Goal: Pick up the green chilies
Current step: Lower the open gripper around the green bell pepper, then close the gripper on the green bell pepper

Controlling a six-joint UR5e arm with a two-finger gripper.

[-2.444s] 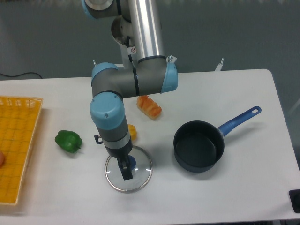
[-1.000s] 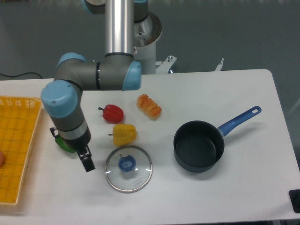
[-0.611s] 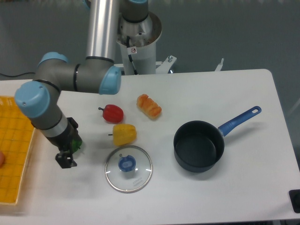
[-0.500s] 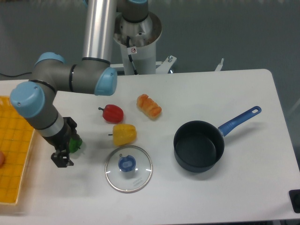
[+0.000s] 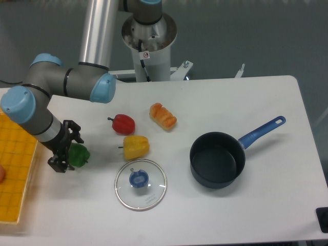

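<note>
The green chilies (image 5: 79, 155) are a small glossy green pepper lying on the white table at the left, close to the yellow basket. My gripper (image 5: 58, 164) hangs from the grey and blue arm and sits right against the pepper's left side, its black fingers partly overlapping the pepper. The fingers stand apart, so the jaws are open. The pepper rests on the table.
A red pepper (image 5: 123, 123) and a yellow pepper (image 5: 136, 146) lie right of the green one. A glass lid (image 5: 140, 184) sits at the front, a dark pot (image 5: 217, 159) with a blue handle at the right, an orange pastry (image 5: 163, 116) behind, a yellow basket (image 5: 15, 169) at the left edge.
The arm has swung left from above the glass lid to the green pepper. The gripper has shifted to the pepper's left side, leaving more of the pepper showing.
</note>
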